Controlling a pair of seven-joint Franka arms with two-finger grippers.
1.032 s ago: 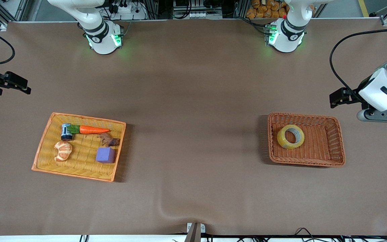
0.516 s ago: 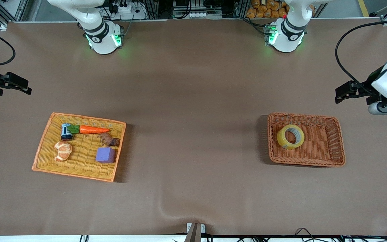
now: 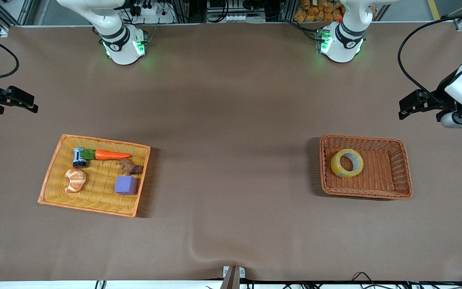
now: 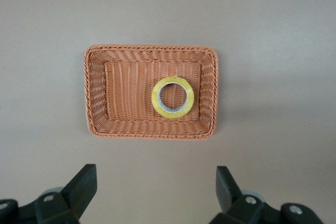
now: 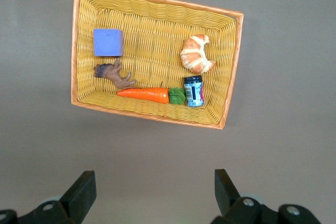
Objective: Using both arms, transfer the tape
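1. A brown tabletop (image 3: 231,120) carries two wicker baskets, well apart, one toward each end.
2. The tape (image 3: 347,163), a yellowish roll with a grey core, lies flat in the reddish-brown basket (image 3: 403,168) toward the left arm's end of the tabletop, in the half of that basket that faces the tabletop's middle.
3. The left gripper (image 3: 409,105) hangs in the air over bare tabletop near that end's edge, beside the basket, with its jaws spread wide and nothing between them.
4. The right gripper (image 3: 24,100) hangs over the tabletop's edge at the right arm's end, its jaws likewise spread wide and holding nothing.
5. The yellow basket with an orange rim (image 3: 50,168) toward the right arm's end holds a toy carrot (image 3: 108,155), a small can (image 3: 79,157), a croissant (image 3: 74,180), a purple cube (image 3: 126,185) and a small brown toy animal (image 3: 130,166).
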